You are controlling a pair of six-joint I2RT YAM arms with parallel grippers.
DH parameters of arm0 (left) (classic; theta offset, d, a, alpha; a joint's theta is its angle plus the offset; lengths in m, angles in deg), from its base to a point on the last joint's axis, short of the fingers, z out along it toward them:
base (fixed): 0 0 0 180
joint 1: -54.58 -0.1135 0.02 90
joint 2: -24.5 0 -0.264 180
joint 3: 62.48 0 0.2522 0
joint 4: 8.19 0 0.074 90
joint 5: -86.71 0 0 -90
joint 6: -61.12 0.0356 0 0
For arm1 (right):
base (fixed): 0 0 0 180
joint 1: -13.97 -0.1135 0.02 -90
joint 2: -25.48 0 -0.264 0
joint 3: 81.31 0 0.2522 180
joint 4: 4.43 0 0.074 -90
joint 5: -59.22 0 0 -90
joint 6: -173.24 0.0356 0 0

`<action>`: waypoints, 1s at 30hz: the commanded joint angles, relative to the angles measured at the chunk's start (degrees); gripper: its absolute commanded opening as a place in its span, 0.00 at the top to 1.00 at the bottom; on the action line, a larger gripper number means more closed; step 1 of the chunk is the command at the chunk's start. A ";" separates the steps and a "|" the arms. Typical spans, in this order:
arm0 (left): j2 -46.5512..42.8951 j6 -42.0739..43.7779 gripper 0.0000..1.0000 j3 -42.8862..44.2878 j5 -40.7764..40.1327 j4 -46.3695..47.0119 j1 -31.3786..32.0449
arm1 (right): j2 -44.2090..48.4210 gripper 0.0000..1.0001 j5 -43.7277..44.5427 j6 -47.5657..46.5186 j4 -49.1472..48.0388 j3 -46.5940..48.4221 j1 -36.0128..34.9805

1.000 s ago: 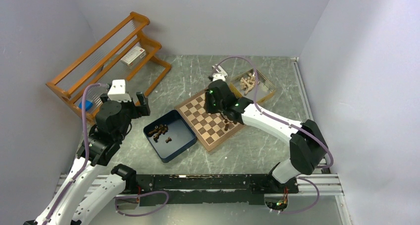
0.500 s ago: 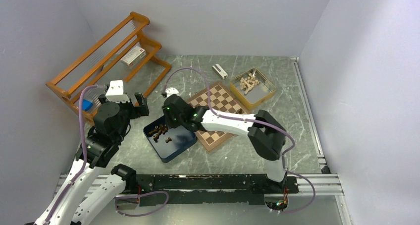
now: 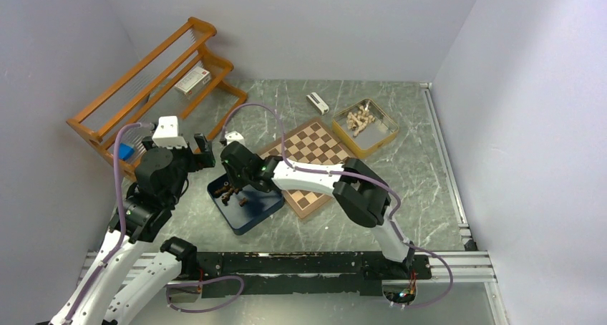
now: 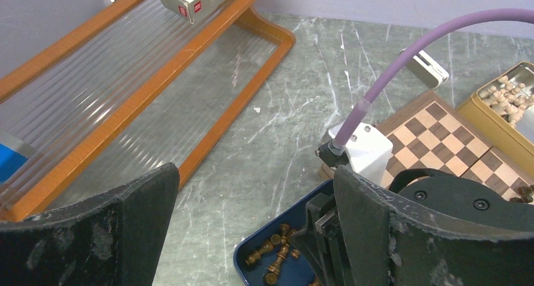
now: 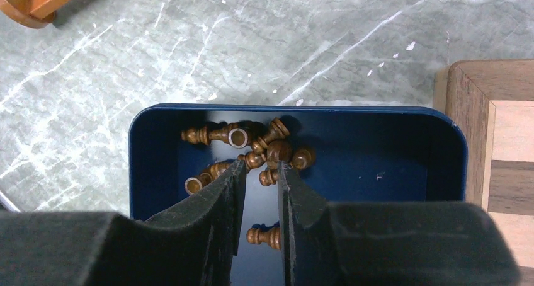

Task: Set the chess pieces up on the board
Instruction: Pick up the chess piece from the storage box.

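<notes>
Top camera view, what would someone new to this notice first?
The right gripper has reached across the table and hangs, narrowly open, over a blue box holding a heap of dark chess pieces, just left of the chessboard. Past the board's far right corner, pale pieces fill a gold tin.

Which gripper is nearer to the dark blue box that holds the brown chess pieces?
Right. The right gripper hangs directly over the blue box, jaws narrowly apart above the chess pieces. The left gripper, wide open, is off to its left, near the wooden rack.
</notes>
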 commanded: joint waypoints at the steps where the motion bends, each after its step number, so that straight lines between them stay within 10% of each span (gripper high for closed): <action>1: -0.60 0.23 0.04 0.80 -0.85 0.83 0.12 | -1.87 0.71 1.46 -0.06 0.67 2.35 -0.31; 30: -0.58 0.26 0.04 0.67 -0.96 1.00 0.12 | -3.27 0.91 5.46 -2.79 2.18 3.84 -0.97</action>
